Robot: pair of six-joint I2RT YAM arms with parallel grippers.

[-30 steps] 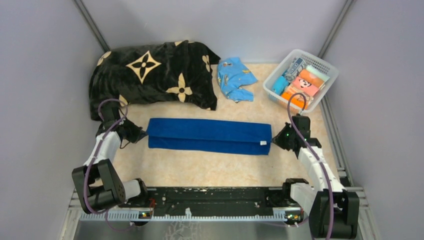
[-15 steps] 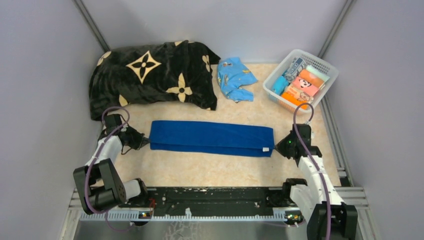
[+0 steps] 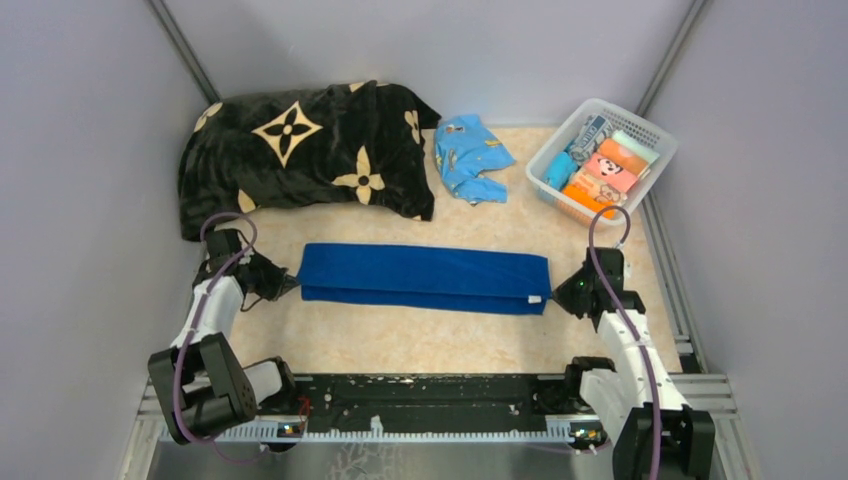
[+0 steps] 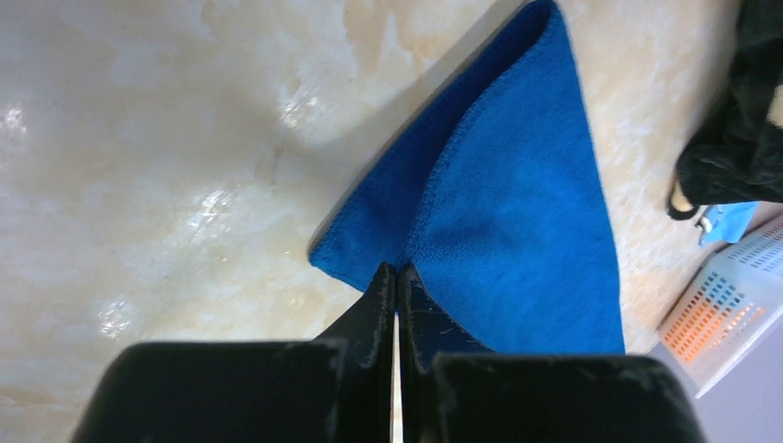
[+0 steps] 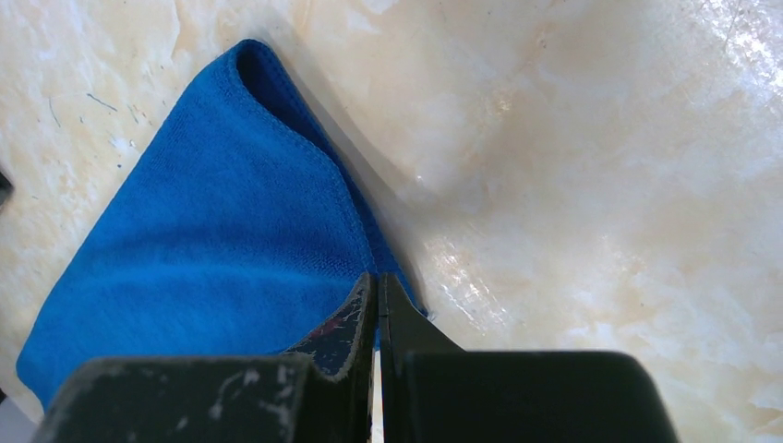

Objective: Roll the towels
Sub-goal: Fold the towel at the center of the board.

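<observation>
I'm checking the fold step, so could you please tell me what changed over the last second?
Both arms drew the royal-blue towel slightly toward the near edge and rightward, flattening it. The left claw and right claw stayed shut on its ends. The blanket and basket did not move.

Between left pincer and right pincer lies the towel, blanket behind.

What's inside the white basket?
The white basket holds tightly packed cloths: orange cloths, a turquoise cloth and printed cloths. They fill it, so its bottom and anything under them is hidden.
</observation>
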